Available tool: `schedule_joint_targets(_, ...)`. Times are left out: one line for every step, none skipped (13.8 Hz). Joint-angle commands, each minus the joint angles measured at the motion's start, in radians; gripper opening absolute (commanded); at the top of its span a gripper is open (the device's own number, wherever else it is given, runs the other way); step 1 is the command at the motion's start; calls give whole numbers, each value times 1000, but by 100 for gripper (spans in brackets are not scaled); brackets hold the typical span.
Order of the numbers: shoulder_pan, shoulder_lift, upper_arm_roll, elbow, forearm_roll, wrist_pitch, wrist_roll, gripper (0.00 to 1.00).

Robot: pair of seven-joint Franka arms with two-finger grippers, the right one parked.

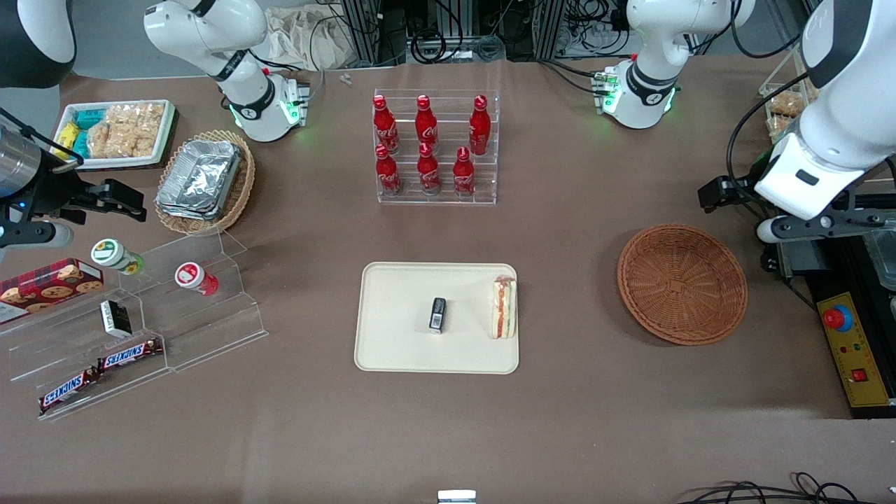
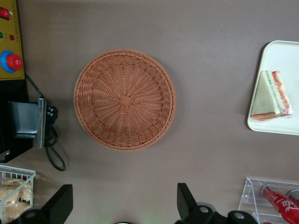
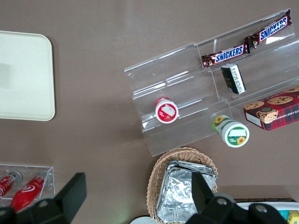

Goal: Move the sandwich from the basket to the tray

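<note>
The sandwich (image 1: 504, 306) (image 2: 271, 95), a wrapped white-bread wedge with red and green filling, lies on the cream tray (image 1: 399, 343) (image 2: 280, 56) by its edge toward the working arm. The reddish-brown wicker basket (image 1: 682, 283) (image 2: 124, 99) sits on the table with nothing in it. My gripper (image 1: 815, 225) (image 2: 122, 205) hangs high above the table, beside the basket and a little farther from the front camera. Its fingers (image 2: 187, 201) are spread wide open and hold nothing.
A small black box (image 1: 437, 314) lies mid-tray. A clear rack of red cola bottles (image 1: 435, 148) stands farther from the front camera. A yellow control box with a red stop button (image 1: 838, 318) lies by the basket at the working arm's end. Snack shelves (image 1: 133, 329) and a foil-container basket (image 1: 204, 180) lie toward the parked arm's end.
</note>
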Motion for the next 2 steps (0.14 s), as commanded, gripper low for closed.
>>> schedule_joint_targets(-36,-29,62,-29,-31,20,24,100)
schedule_joint_targets(-36,-21,65,-20,-33,17,24,100)
